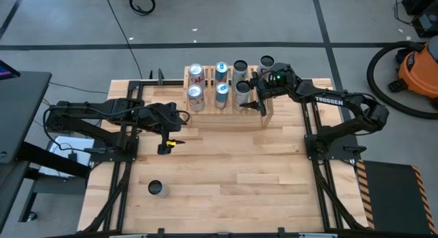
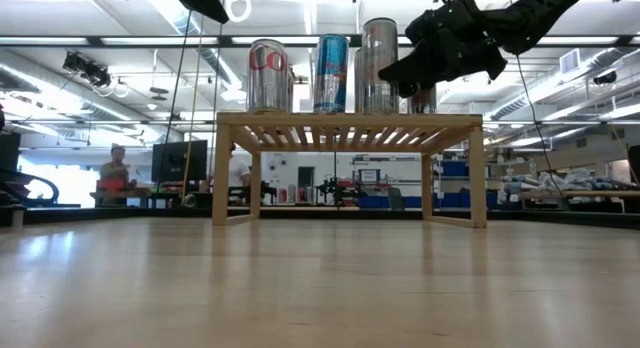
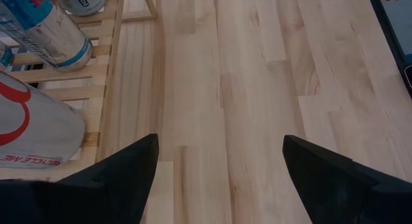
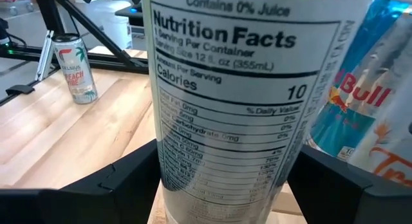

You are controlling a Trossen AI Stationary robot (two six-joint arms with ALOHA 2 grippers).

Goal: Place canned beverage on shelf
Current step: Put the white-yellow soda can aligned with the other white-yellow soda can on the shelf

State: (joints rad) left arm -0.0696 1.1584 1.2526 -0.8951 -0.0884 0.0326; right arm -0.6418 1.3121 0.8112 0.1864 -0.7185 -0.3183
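The right arm reached from its base at the table's right side toward the far middle, its gripper [image 1: 259, 94] nearly level at the height of the cans at the right end of the shelf, the two dark fingers [image 4: 122, 179] spread either side of a can and not plainly pressing it. The left arm stretched from the left side toward the centre, its gripper [image 1: 166, 143] held above the bare tabletop with the fingers [image 3: 122, 172] wide apart and nothing between them.
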